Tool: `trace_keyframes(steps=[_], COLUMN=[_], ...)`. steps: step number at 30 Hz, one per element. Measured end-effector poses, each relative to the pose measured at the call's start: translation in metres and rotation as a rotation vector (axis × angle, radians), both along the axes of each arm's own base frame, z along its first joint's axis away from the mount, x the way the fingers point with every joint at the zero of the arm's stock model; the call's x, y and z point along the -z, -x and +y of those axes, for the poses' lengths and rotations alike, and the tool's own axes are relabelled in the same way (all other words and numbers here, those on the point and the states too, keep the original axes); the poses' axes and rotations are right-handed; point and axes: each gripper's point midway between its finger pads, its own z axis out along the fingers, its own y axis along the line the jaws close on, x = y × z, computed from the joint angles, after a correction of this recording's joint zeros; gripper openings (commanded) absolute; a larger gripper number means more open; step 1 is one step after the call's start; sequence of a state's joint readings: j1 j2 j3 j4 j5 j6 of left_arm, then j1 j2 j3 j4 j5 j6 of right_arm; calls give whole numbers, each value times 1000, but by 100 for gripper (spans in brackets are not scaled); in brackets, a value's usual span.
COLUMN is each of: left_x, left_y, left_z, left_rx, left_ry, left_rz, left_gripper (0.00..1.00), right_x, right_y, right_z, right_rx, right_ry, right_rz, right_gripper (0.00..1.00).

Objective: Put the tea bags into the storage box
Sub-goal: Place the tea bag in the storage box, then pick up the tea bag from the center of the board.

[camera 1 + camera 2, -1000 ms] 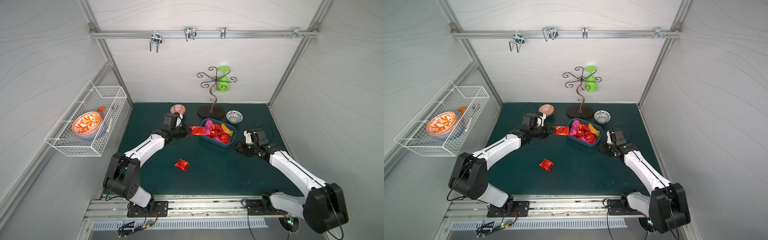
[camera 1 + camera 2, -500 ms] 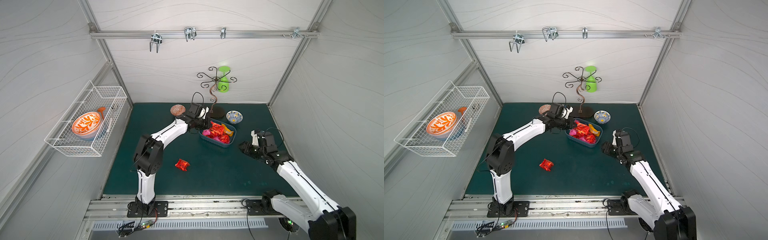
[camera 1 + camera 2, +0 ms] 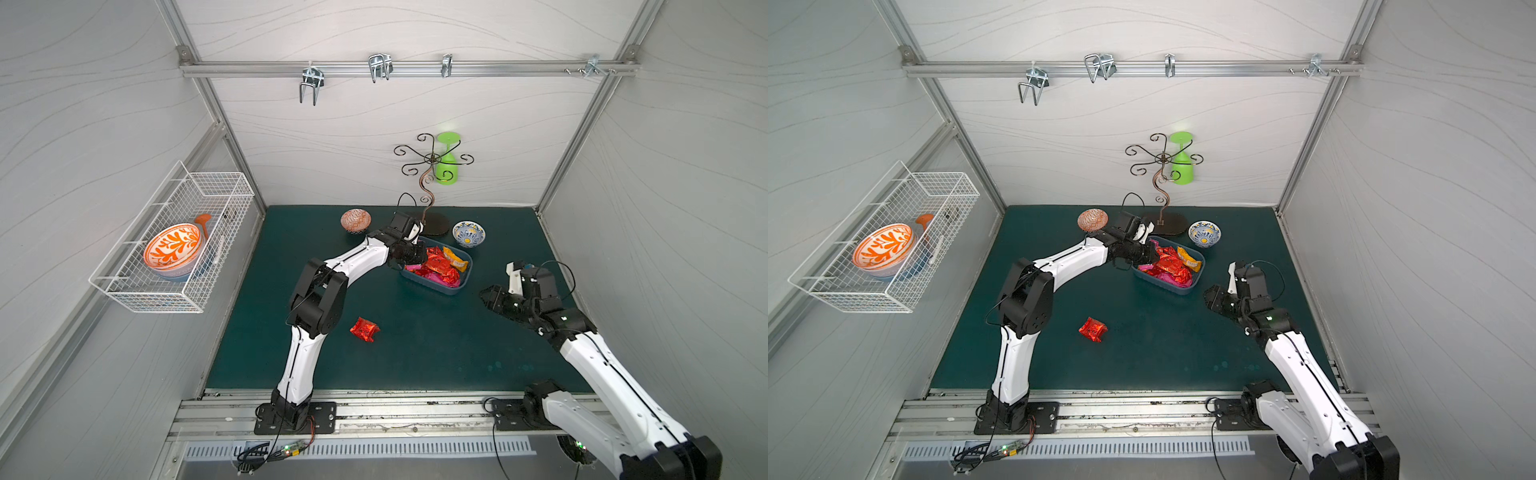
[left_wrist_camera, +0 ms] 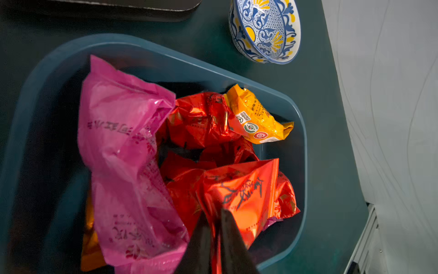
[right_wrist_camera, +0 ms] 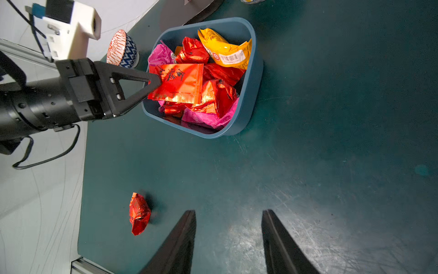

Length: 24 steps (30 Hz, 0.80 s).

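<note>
The dark blue storage box (image 3: 451, 286) (image 3: 1177, 289) sits at the back middle of the green mat. Several red, pink and orange-yellow tea bags (image 3: 436, 266) (image 3: 1169, 266) are piled in it. My left gripper (image 4: 214, 213) (image 5: 155, 81) (image 3: 417, 259) reaches over the box's left end. Its jaws pinch the edge of a flat red tea bag (image 4: 246, 189) (image 5: 180, 81) that rests on the pile. One crumpled red tea bag (image 3: 364, 329) (image 3: 1093, 329) (image 5: 139, 213) lies alone on the mat. My right gripper (image 5: 228, 211) (image 3: 486, 296) hovers open and empty, right of the box.
A blue-and-yellow bowl (image 3: 468, 233) (image 4: 265, 30) stands behind the box. A red patterned bowl (image 3: 355, 219) (image 5: 120, 51) is at the back left. A curly metal stand (image 3: 432, 220) carries a green cup (image 3: 446, 166). A wire basket (image 3: 174, 245) hangs on the left wall.
My left arm has swung right with the red tea bag, from beside the box to over it. My right arm has pulled back from the box toward the front right.
</note>
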<state>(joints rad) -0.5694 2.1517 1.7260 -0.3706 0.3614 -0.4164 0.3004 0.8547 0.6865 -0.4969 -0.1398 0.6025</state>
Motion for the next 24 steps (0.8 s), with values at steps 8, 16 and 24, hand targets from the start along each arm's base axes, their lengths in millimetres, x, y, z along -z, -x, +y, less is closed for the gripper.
trace_keyframes(steps=[8, 16, 24], left_x=[-12, -96, -83], left_y=[-2, 27, 56], left_z=[11, 55, 139], left_rx=[-50, -151, -350], left_ry=[-31, 0, 1], left_rz=[-36, -218, -174], left_gripper=[54, 55, 55], right_x=[6, 15, 35], right_y=[5, 19, 54], right_z=[9, 89, 202], right_rx=[-60, -349, -700], right_ry=[18, 56, 69], right_rz=[19, 53, 88], right_gripper=[50, 51, 53])
